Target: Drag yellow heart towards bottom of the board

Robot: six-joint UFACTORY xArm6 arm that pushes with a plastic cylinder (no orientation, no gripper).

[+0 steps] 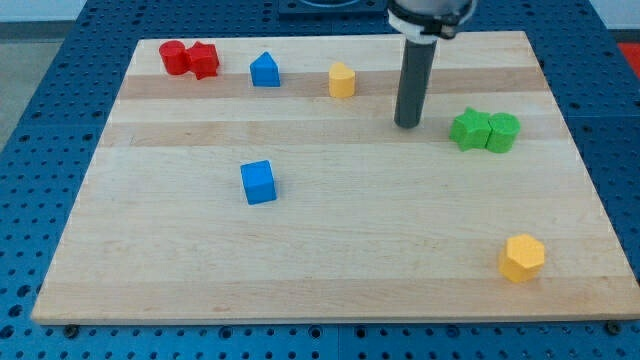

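Yellow heart sits left of my tip, slightly above – rod only, no fingers; circle above heart, push straight down-board.

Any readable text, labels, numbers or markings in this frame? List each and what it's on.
None. No words, numbers, brands or signs are readable anywhere in the camera view.
Wooden board: bare wood grain only.
Blocks, e.g. yellow heart and blue cube: plain coloured faces, no print.
Dark rod ending in my tip, right of the yellow heart and apart from it: no visible marking.
Blue perforated table: holes only.
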